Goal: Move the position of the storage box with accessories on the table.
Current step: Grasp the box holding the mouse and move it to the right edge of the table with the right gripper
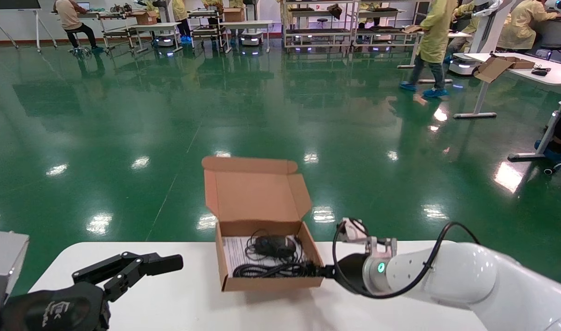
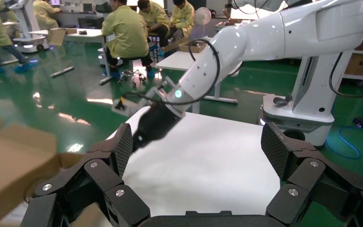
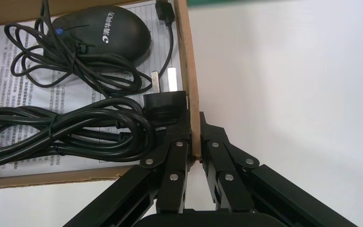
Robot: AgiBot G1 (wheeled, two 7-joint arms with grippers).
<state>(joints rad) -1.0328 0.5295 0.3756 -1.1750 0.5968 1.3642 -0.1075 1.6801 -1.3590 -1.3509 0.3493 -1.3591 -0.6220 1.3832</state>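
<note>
Storage box (image 1: 266, 262) sat on the white table (image 1: 179, 303), near its far edge, with the lid standing open. Left of the box, well apart from it, the left gripper (image 1: 138, 269) hung over the table with its fingers spread wide and nothing in them. It looked like it was just waiting. Inside the box lay a black mouse (image 3: 101, 33), a thick cable coil (image 3: 61, 130) and a white sheet (image 3: 14, 94). At the box's right wall, the right gripper (image 3: 194, 137) pinched the cardboard, one finger inside and one outside, probably so it could drag the whole box along.
</note>
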